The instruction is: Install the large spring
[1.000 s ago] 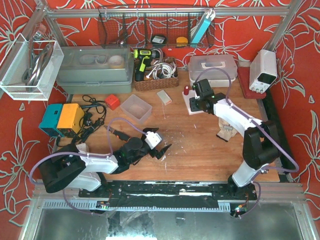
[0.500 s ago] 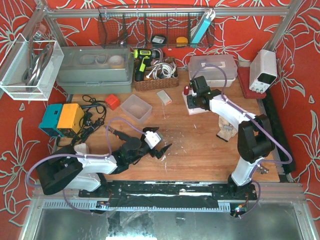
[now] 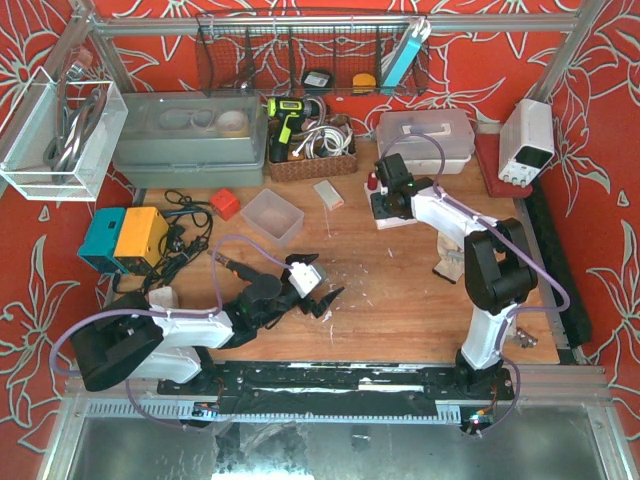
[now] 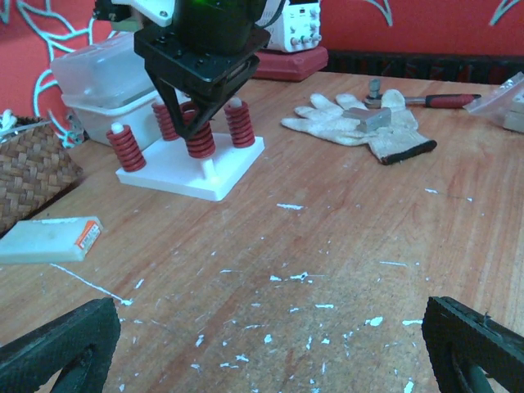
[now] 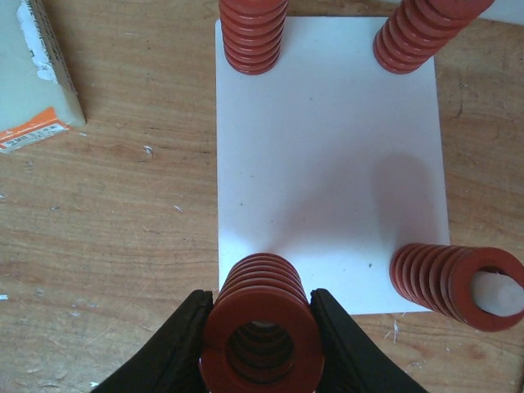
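My right gripper (image 5: 260, 332) is shut on the large red spring (image 5: 260, 286), one black finger on each side. The spring stands upright over a corner of the white plate (image 5: 327, 164); something white shows inside its bore. In the left wrist view the same spring (image 4: 199, 141) sits on a white post with a bit of post bare below it. Three more red springs (image 5: 454, 286) stand on the other corners. My left gripper (image 4: 266, 356) hovers open over bare wood, well short of the plate (image 3: 395, 215), with nothing between its fingers.
A white work glove (image 4: 360, 127) with a small metal block lies right of the plate. A flat white box (image 4: 49, 237), a wicker basket (image 4: 24, 172) and a clear lidded container (image 4: 106, 90) sit left and behind. A clear tub (image 3: 272, 215) stands mid-left.
The right arm has shifted slightly left and farther back over the plate, still gripping the spring. The left arm has hardly moved.
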`<action>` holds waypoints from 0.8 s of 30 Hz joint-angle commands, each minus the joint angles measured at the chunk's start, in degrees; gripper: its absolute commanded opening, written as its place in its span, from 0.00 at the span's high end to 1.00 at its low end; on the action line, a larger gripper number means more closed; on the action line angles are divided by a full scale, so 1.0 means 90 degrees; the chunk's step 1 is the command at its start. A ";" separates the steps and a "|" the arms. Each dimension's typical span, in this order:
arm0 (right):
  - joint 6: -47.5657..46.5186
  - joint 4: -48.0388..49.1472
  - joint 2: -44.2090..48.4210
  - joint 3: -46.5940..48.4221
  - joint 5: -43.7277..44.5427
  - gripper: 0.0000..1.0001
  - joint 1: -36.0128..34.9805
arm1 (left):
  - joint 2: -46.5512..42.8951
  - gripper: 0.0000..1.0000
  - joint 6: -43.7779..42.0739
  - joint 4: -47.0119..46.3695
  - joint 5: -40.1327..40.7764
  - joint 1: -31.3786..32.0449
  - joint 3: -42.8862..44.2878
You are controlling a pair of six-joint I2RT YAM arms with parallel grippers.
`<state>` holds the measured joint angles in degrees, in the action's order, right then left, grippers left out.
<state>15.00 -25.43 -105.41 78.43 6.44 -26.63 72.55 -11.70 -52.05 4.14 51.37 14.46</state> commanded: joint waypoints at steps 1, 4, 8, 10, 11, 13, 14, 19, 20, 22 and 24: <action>-0.0063 -0.0063 -0.0121 0.0263 0.0181 0.85 0.0002 | -0.0103 0.00 0.0021 -0.0309 -0.0031 0.0020 -0.0024; -0.0047 -0.0134 -0.0162 0.0338 0.0218 0.73 0.0002 | -0.0033 0.00 0.0021 -0.0313 -0.0049 0.0024 -0.0001; -0.0020 -0.0205 -0.0113 0.0373 0.0221 0.63 0.0005 | 0.0047 0.00 0.0016 -0.0323 -0.0049 0.0024 0.0024; -0.0025 -0.0256 -0.0040 0.0394 0.0245 0.59 0.0001 | 0.0072 0.00 0.0003 -0.0329 -0.0037 0.0024 0.0024; -0.0026 -0.0301 0.0002 0.0402 0.0273 0.58 0.0004 | 0.0080 0.00 0.0002 -0.0339 -0.0011 0.0024 0.0019; -0.0026 -0.0474 0.0103 0.0477 0.0337 0.54 0.0003 | 0.0099 0.00 0.0002 -0.0390 0.0043 0.0024 -0.0007; -0.0018 -0.0558 0.0180 0.0503 0.0365 0.52 0.0007 | 0.0112 0.00 -0.0007 -0.0426 0.0069 0.0024 -0.0021; 0.0050 -0.0809 0.0877 0.0404 0.0513 0.35 0.0009 | 0.0050 0.00 -0.0086 -0.0433 0.0276 0.0024 -0.0030; 0.0088 -0.0774 0.1091 0.0290 0.0566 0.32 0.0005 | -0.0043 0.00 -0.0063 -0.0368 0.0314 0.0024 -0.0046; 0.0150 -0.0661 0.1546 0.0024 0.0701 0.24 0.0001 | -0.0159 0.00 -0.0079 -0.0498 0.0598 0.0024 -0.0195; 0.0164 -0.0497 0.2106 -0.0299 0.0882 0.17 0.0002 | -0.0225 0.00 -0.0041 -0.0524 0.1182 0.0024 -0.0296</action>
<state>15.44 -30.39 -95.24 79.40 10.20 -26.63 72.53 -11.92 -53.98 6.81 51.40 13.74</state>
